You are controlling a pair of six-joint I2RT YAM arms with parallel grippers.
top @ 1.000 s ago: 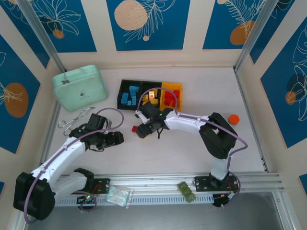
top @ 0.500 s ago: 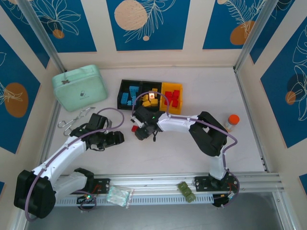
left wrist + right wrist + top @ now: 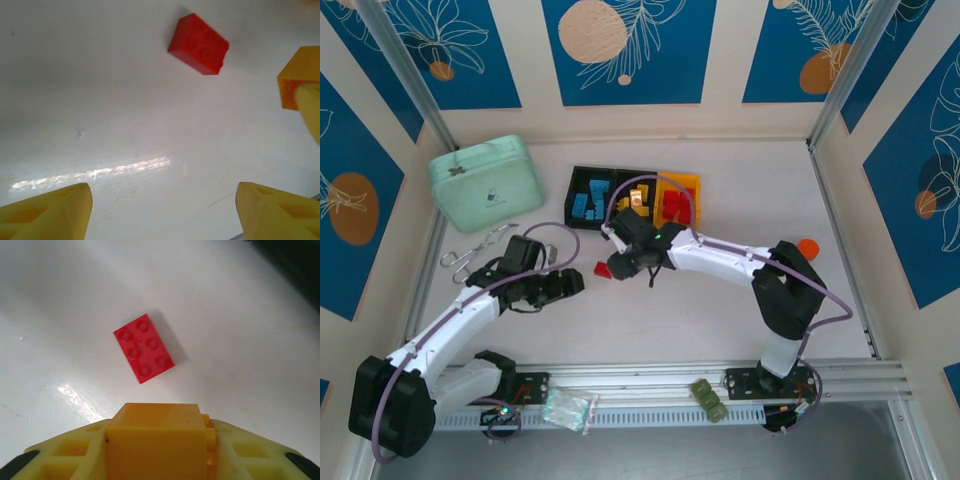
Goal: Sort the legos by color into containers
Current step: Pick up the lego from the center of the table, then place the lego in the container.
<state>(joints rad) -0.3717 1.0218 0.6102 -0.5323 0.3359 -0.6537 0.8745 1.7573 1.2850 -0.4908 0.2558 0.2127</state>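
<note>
- Red brick (image 3: 143, 348) lies flat and studs up on the bare counter (image 3: 700, 320), in front of the bins and apart from them. It looks like the last stray piece to sort.
- Bins (image 3: 595, 173) stand joined in a row at the back. Blue bricks (image 3: 588, 200) fill the left black one, yellow bricks (image 3: 632, 203) the middle one, and red bricks (image 3: 675, 205) the yellow bin (image 3: 695, 182). By that pattern the stray brick belongs in the yellow bin.
- Right gripper (image 3: 622, 265) hovers just beside the brick on its right, tilted down toward it. Its wrist view shows a yellow block at the centre, held between the fingers.
- Left gripper (image 3: 164, 192) hangs low over the counter just left of the brick. Its fingers are spread wide with nothing between them, and it seems to be waiting out of the right arm's path.
- The brick sits skewed to the right gripper, so a clean pick later probably needs a wrist turn first.
- Mint case (image 3: 487, 182) rests well off to the left, out of play.
</note>
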